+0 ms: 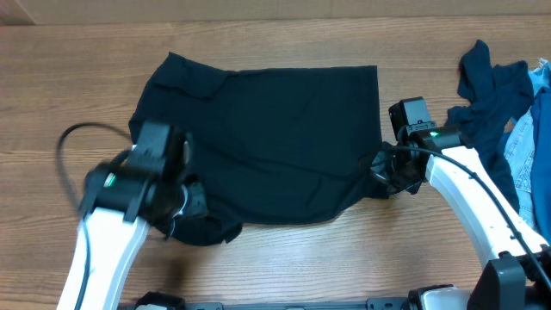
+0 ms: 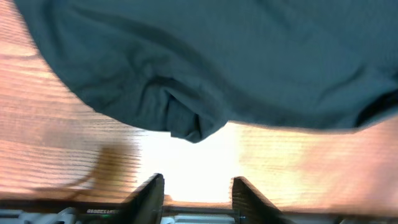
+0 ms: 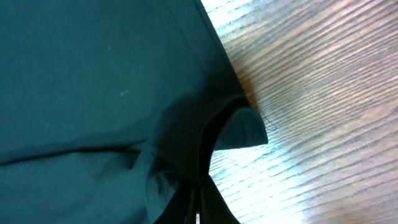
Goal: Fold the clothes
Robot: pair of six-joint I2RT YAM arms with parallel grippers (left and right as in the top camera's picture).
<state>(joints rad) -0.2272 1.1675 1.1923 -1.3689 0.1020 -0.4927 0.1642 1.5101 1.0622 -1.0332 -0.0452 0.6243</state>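
The near-black navy T-shirt (image 1: pixel 267 138) lies spread flat across the middle of the wooden table. My left gripper (image 1: pixel 189 205) is at its rumpled front-left corner. In the left wrist view the fingers (image 2: pixel 196 186) are open and empty over bare wood, just short of a folded bit of the shirt's edge (image 2: pixel 186 121). My right gripper (image 1: pixel 381 170) is at the shirt's front-right corner. In the right wrist view its fingers (image 3: pixel 198 202) are shut together on a pinched fold of the T-shirt (image 3: pixel 112 93), with a small flap sticking out beside them.
A rumpled dark blue garment (image 1: pixel 486 95) lies at the far right of the table, with pale blue denim (image 1: pixel 529 164) beside it at the right edge. Bare wood (image 1: pixel 284 258) shows in front of the shirt.
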